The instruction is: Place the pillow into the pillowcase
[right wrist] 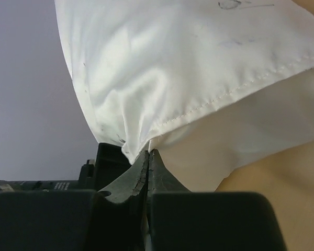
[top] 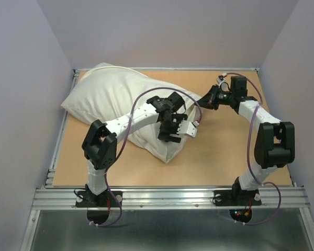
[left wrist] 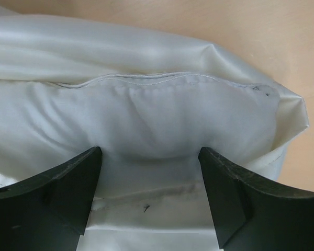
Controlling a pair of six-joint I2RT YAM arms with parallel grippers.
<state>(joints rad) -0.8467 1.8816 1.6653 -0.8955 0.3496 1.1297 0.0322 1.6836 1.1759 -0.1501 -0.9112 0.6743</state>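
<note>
Left gripper (left wrist: 149, 157): jaws wide apart, nothing held, standing on either side of the greyish-white pillow (left wrist: 162, 123) end that bulges below the stitched edge of the pillowcase (left wrist: 120, 49). Right gripper (right wrist: 148, 159): jaws closed tight on a pinch of hemmed pillowcase fabric. From overhead, the stuffed case lies from upper left to centre frame on the table (top: 225, 151), with both grippers at its lower-right end.

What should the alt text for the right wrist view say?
The right claw, jaws shut, pinches a fold of the pillowcase beside its stitched hem, the white cloth fanning upward. Tan table shows lower right, grey wall on the left.
</note>
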